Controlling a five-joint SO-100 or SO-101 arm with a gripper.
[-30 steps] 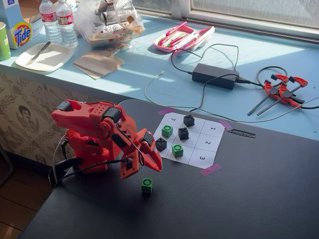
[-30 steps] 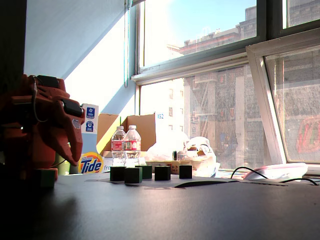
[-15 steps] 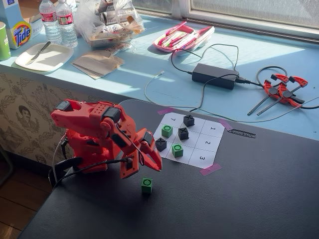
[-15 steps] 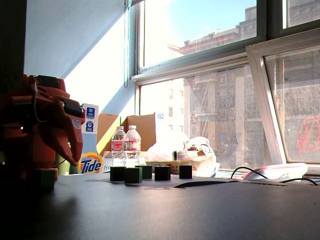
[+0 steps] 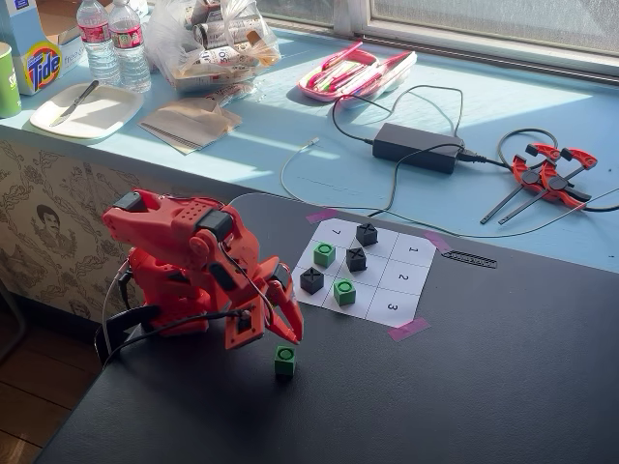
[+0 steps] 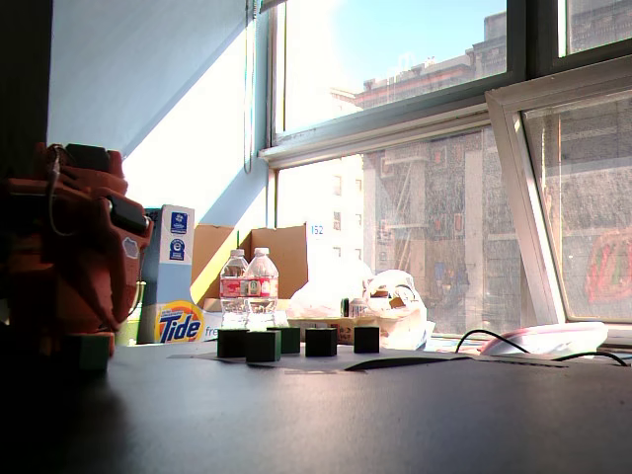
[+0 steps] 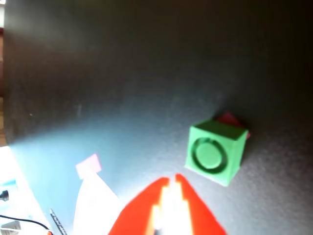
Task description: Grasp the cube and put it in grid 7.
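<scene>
A green cube (image 5: 284, 361) with a ring on its top face stands on the black table, apart from the grid sheet. In the wrist view the cube (image 7: 215, 152) lies just right of and beyond my red fingertips. My gripper (image 5: 279, 333) hangs just above and left of the cube, not touching it. In the wrist view my gripper (image 7: 171, 180) has its two tips almost together and holds nothing. The white grid sheet (image 5: 387, 280) lies behind; its cell marked 7 (image 5: 336, 232) is bare. The low fixed view shows the cube (image 6: 89, 351) dimly beside the arm (image 6: 69, 237).
On the grid stand three black cubes (image 5: 367, 233) (image 5: 356, 259) (image 5: 311, 280) and two green ones (image 5: 324, 254) (image 5: 344, 291). Pink tape (image 5: 407, 330) holds the sheet's corners. Behind the table a blue ledge carries a power brick (image 5: 418, 147), cables, clamps (image 5: 547, 174), bottles and a plate.
</scene>
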